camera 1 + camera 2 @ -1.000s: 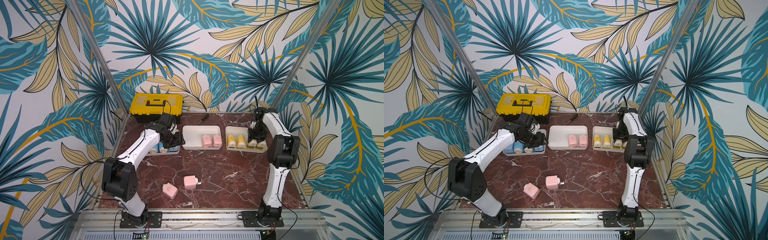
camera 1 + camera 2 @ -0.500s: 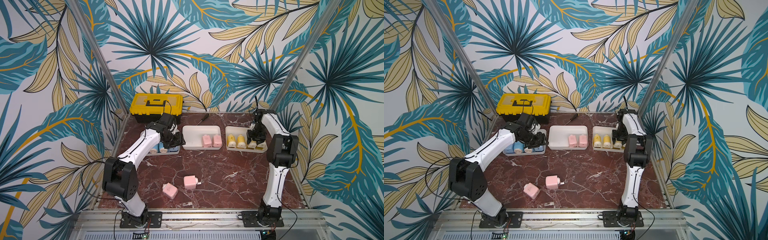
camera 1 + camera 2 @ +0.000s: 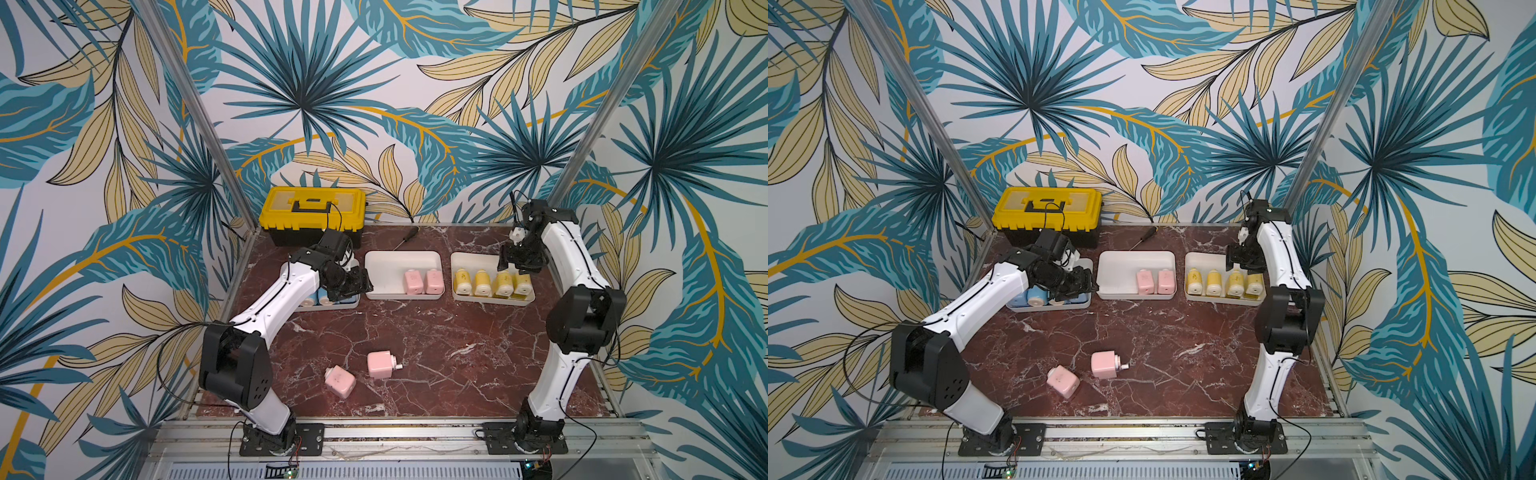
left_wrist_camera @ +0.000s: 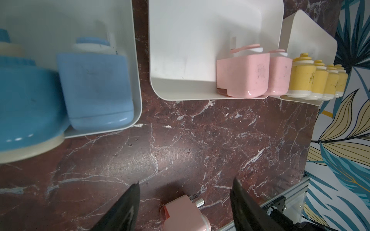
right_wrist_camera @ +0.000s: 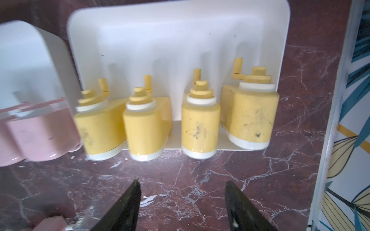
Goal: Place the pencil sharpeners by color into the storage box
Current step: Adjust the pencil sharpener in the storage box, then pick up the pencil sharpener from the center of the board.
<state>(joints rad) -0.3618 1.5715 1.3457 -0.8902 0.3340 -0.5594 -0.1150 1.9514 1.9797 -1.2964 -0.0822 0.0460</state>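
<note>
Marble table is seen holding a yellow toolbox far left and three white trays in a far row. Blue sharpeners are held in the left tray, two pink sharpeners in the middle tray, four yellow sharpeners in the right tray. Two loose pink sharpeners are left near centre. Left gripper and right gripper are spread apart, nothing held.
</note>
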